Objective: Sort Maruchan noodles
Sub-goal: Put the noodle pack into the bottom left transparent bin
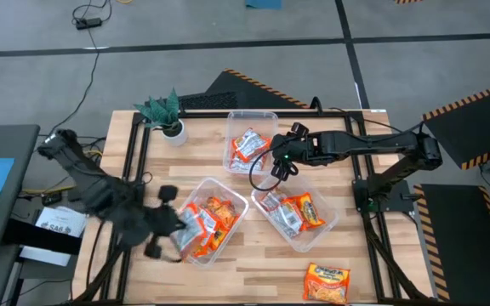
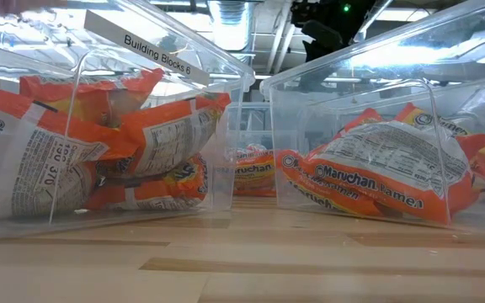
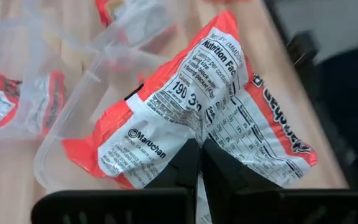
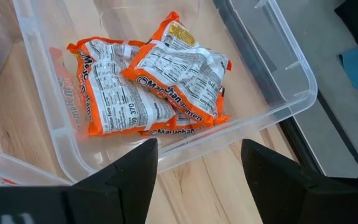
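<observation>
The left end effector (image 1: pixel 179 228) is hanging over the near-left tub (image 1: pixel 236 201) on the wooden surface (image 1: pixel 253 263), its fingers (image 3: pixel 188 163) pinching a packet (image 3: pixel 194 115) with the grey nutrition side facing the wrist camera. The packet is sitting just above the tub's rim, with more packets (image 1: pixel 215 217) lying in the tub below it.

The right end effector (image 1: pixel 281 161) is hovering with its fingers (image 4: pixel 135 168) spread wide and holding nothing, near the edge of the far tub (image 1: pixel 252 115). That tub is holding several packets (image 4: pixel 151 81) stacked flat (grey backs up, orange borders showing).

A third tub (image 1: pixel 334 219) at the near right is holding a mix of orange and grey packets (image 1: pixel 296 212). One orange packet (image 1: pixel 327 281) is lying alone on the surface near the front edge, well apart from the tubs. A potted plant (image 1: pixel 167 115) is standing at the far-left corner.
</observation>
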Controlling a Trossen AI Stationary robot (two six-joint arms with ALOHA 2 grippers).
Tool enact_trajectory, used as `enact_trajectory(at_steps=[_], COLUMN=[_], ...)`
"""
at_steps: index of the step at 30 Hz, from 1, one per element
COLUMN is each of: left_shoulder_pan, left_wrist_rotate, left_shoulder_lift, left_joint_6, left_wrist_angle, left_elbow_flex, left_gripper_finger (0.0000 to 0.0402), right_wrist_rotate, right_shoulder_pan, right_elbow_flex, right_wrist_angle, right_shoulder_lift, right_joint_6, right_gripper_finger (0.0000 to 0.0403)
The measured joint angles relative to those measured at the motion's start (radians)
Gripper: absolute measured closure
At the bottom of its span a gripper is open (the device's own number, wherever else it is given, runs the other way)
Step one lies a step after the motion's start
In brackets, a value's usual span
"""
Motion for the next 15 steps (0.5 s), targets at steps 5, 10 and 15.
enact_trajectory(at_steps=[5,10,15], left_shoulder_pan=[0.185,0.323,0.359], left_wrist_rotate=[0.073,0.094,0.202], left_shoulder_lift=[0.039,0.044,0.034], left_joint_6=[0.148,0.162,0.175], left_wrist_angle=[0.074,0.179,0.301], left_elbow_flex=[-0.093,-0.218,-0.276], left_gripper_finger=[0.0401,0.04,0.0364], right_wrist_rotate=[0.0,0.003,0.004], right_shoulder_pan=[0.0,0.006,0.007], right_elbow_flex=[0.0,0.0,0.001], right_wrist_angle=[0.002,-0.001,-0.015], right_shoulder_lift=[0.0,0.0,-0.022], right_joint_6=[-0.002,-0.049,-0.076], right_gripper_finger=[0.0148,0.0148,0.0148])
